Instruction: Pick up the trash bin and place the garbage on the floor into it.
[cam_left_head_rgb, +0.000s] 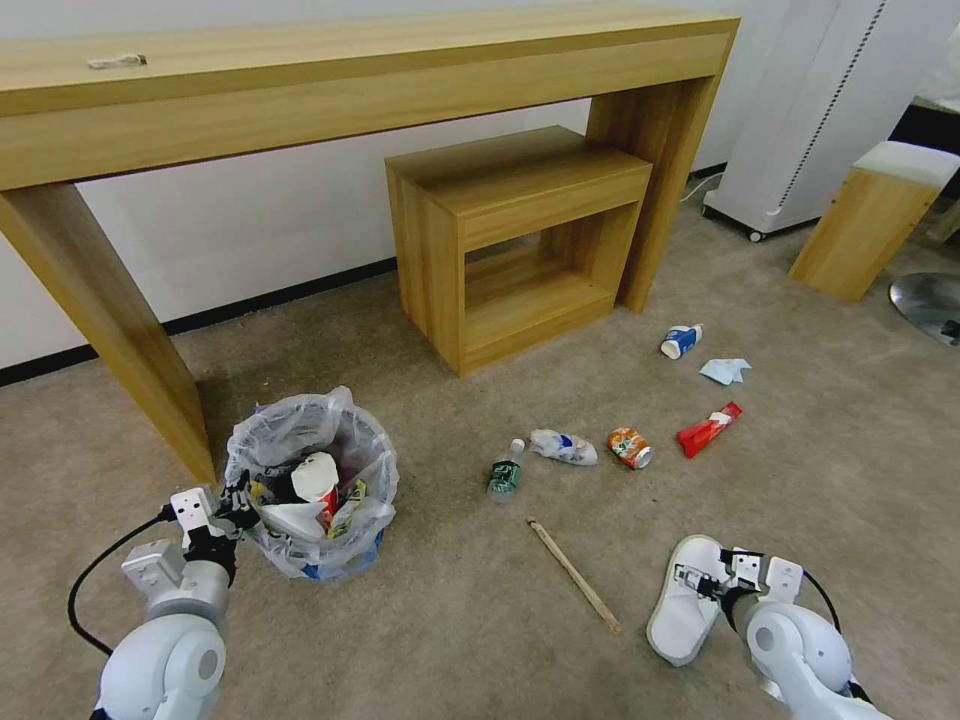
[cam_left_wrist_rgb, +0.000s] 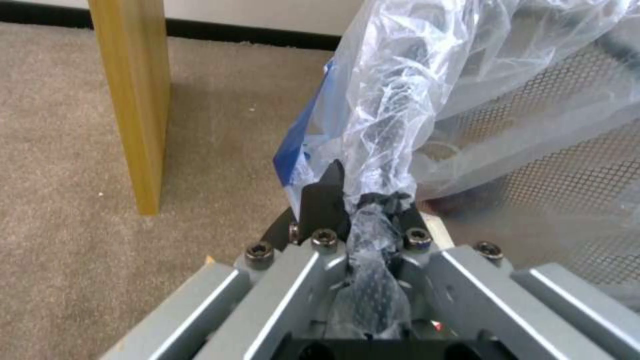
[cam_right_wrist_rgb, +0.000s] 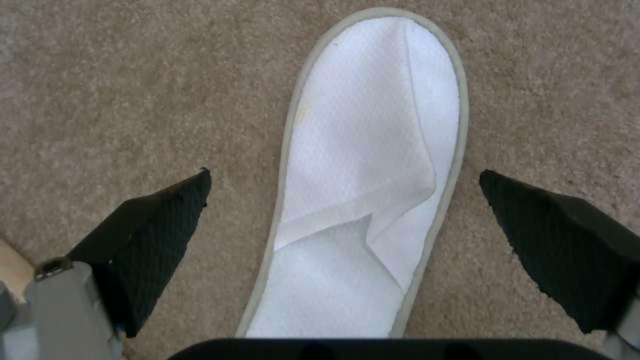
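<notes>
The trash bin (cam_left_head_rgb: 312, 487), lined with crinkly clear plastic, stands on the beige floor (cam_left_head_rgb: 450, 620) near the desk leg, with a white slipper and cartons inside. My left gripper (cam_left_head_rgb: 236, 498) is shut on its bagged rim (cam_left_wrist_rgb: 377, 220). A white slipper (cam_left_head_rgb: 686, 598) lies at the front right; my right gripper (cam_right_wrist_rgb: 343, 200) hovers open over it, one finger on each side of the slipper (cam_right_wrist_rgb: 373, 175). More garbage lies beyond: a wooden stick (cam_left_head_rgb: 573, 574), a clear bottle (cam_left_head_rgb: 506, 470), a crumpled wrapper (cam_left_head_rgb: 563, 446), a crushed can (cam_left_head_rgb: 630, 447), a red wrapper (cam_left_head_rgb: 708, 429), a tissue (cam_left_head_rgb: 725, 370) and a blue-white cup (cam_left_head_rgb: 681, 341).
A long wooden desk (cam_left_head_rgb: 330, 90) spans the back, its leg (cam_left_head_rgb: 120, 340) just left of the bin. A small wooden cabinet (cam_left_head_rgb: 515, 240) stands under it. A wooden stool (cam_left_head_rgb: 875, 215) and a white appliance (cam_left_head_rgb: 820, 110) stand at the right.
</notes>
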